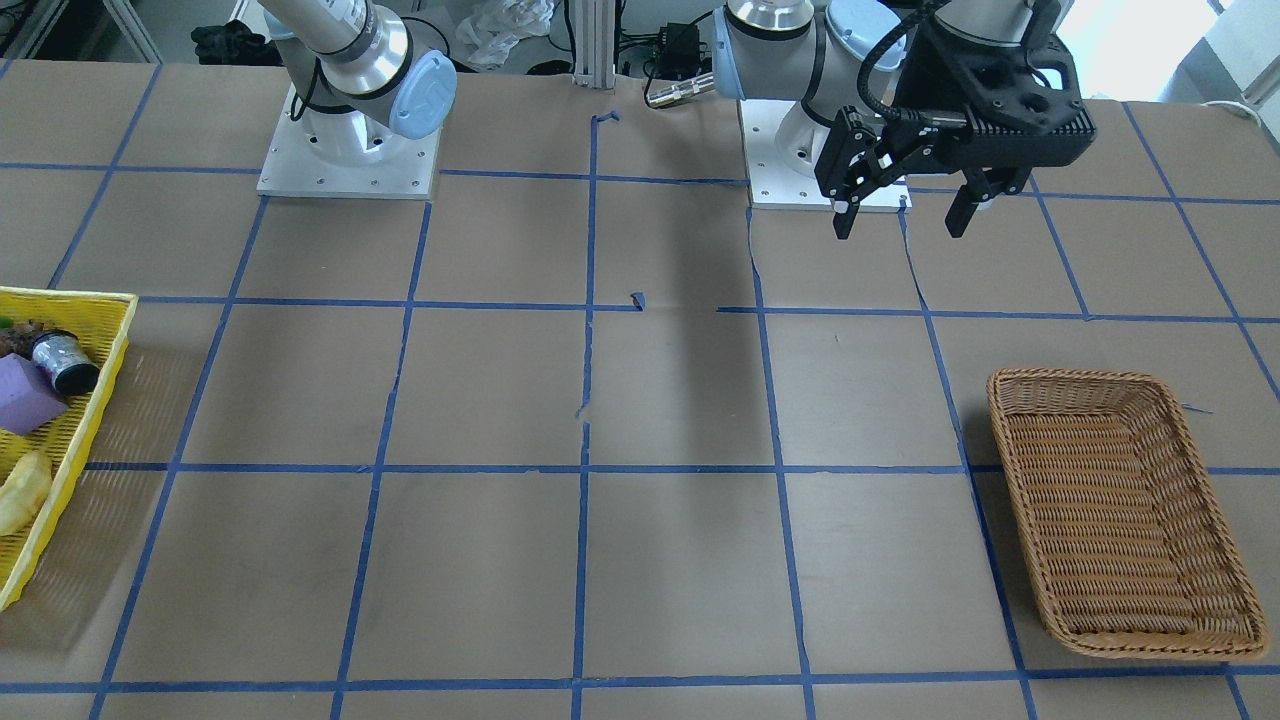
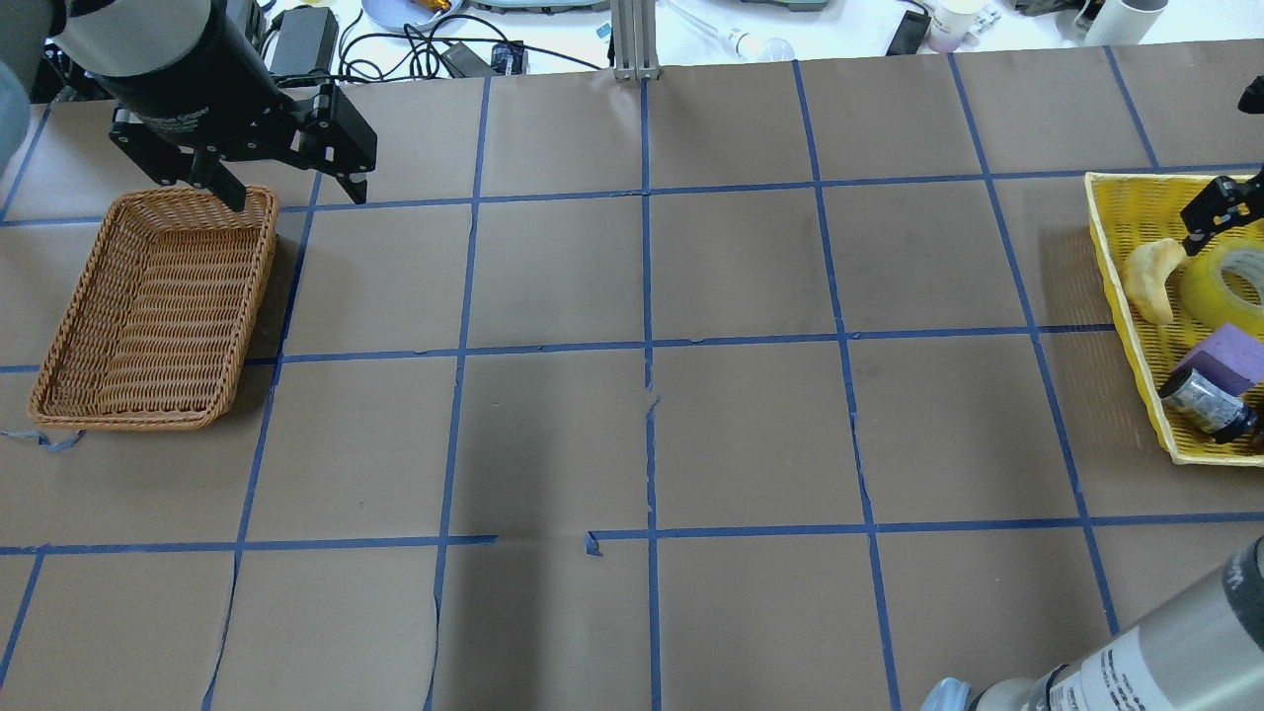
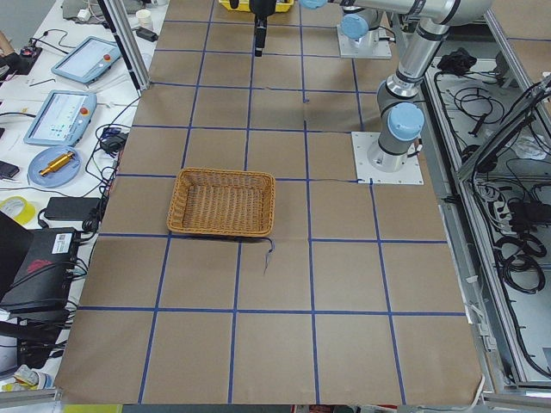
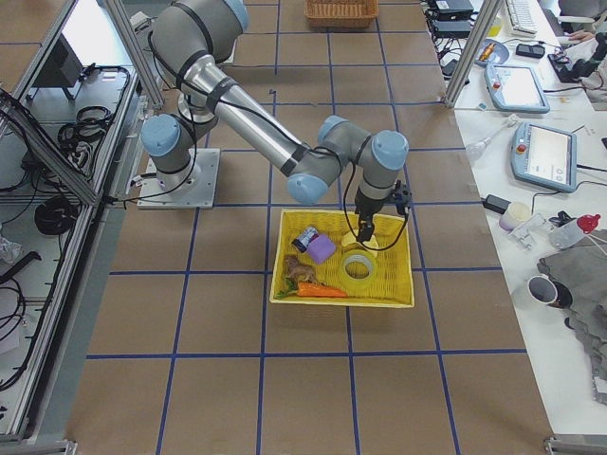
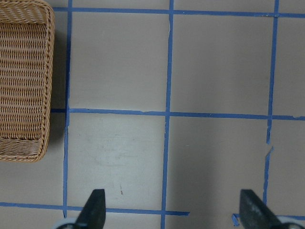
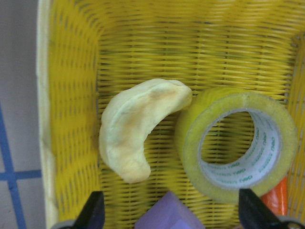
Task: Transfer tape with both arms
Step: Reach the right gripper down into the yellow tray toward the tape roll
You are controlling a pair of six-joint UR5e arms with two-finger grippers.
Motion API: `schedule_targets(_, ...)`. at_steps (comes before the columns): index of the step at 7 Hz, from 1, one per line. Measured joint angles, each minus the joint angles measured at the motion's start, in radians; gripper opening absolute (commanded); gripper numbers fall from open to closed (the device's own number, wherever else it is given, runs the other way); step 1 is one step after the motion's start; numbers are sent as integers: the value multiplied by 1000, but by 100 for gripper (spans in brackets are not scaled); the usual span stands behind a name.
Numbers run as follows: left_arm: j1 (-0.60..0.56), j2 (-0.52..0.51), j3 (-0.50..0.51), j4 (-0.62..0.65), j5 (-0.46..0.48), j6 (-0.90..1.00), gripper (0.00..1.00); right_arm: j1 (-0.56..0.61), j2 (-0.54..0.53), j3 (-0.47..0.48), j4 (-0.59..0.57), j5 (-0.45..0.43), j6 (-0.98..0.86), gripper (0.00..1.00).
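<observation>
The right gripper (image 6: 174,212) is seen spread wide and empty, held above the yellow basket (image 6: 66,143) with its fingers pointed down into it. Below and slightly ahead of the fingertips, the tape (image 6: 190,143) is found lying flat on the basket floor with its hole upward, close to the basket's side wall. It sits nearer one finger than the other, so the pincer is not centred over it. A pale crescent-shaped piece (image 6: 138,129) is touched by the roll on its inner side, a purple block (image 6: 167,220) lies just beside it under the gripper, and an orange item (image 6: 281,200) is wedged at the wall. The roll is judged to be light and stiff, its ring kept rigid by the white core, though the glossy outer face may prove slippery. A pinch across the ring wall, one finger in the hole and one outside, is therefore thought safer than a span over the whole roll. A small sideways shift would be needed first. Well apart from the yellow basket, the left gripper (image 1: 900,225) is held wide and empty near a wicker basket (image 1: 1075,378).
</observation>
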Motion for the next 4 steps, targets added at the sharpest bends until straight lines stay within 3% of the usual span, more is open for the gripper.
schedule_targets(1, 1, 0, 0, 0, 0, 0, 100, -12, 38, 10, -52, -2, -5, 100)
schedule_targets(2, 1, 0, 0, 0, 0, 0, 100, -18, 63, 24, -81, -4, -6, 93)
schedule_targets(4, 2, 0, 1, 0, 0, 0, 100, -20, 81, 49, -100, -7, -3, 29)
